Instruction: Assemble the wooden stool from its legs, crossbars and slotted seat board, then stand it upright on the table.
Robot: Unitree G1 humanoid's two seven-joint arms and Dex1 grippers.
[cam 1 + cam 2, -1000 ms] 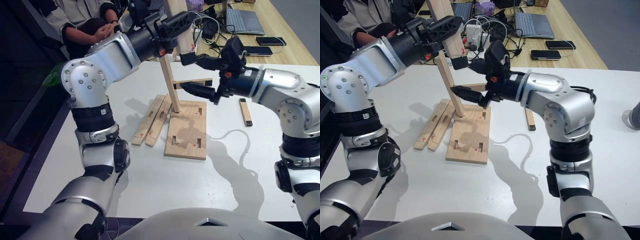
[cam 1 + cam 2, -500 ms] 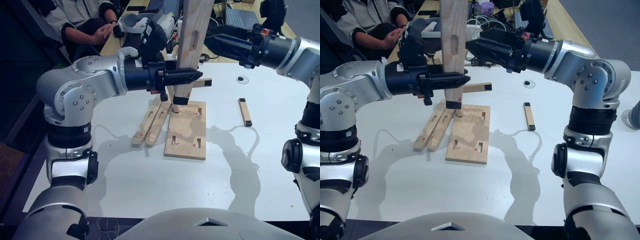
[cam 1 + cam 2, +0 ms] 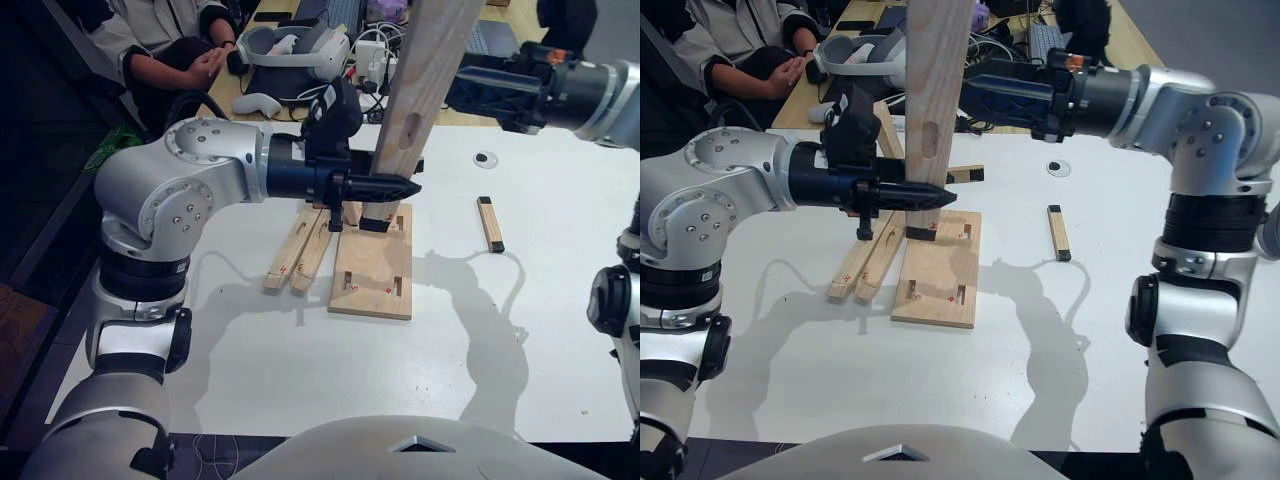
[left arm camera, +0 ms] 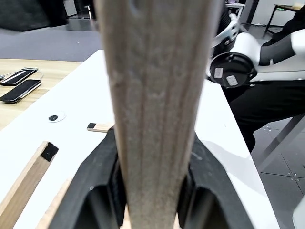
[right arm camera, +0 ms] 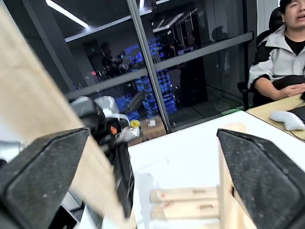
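Left arm has shifted since half a second ago and the leg [image 3: 425,90] it carries now leans, its top tipped toward the robot's right where it stood near vertical before; the right arm has pulled farther off, higher and to the right. Left gripper [image 3: 395,186] is clamped on the leg low on its length, one finger on each side of the wood, as the left wrist view shows close up. An oval slot shows on the leg's face just above the grip. The leg's black-capped lower end hangs over the far left corner of the seat board [image 3: 372,265]; can't tell if it touches. Seat board lies flat on the white table [image 3: 300,370], slots facing up. Two long wooden pieces [image 3: 300,250] lie flat just left of the board, side by side and touching each other. A crossbar [image 3: 965,174] with a black end sits beyond the board's far edge, partly hidden behind the leg. A short wooden piece [image 3: 489,223] lies on its own, well apart to the right of the board. Right gripper [image 5: 153,143] is held up beyond the table's far edge, fingers spread wide with nothing between them, pointing toward the leg.
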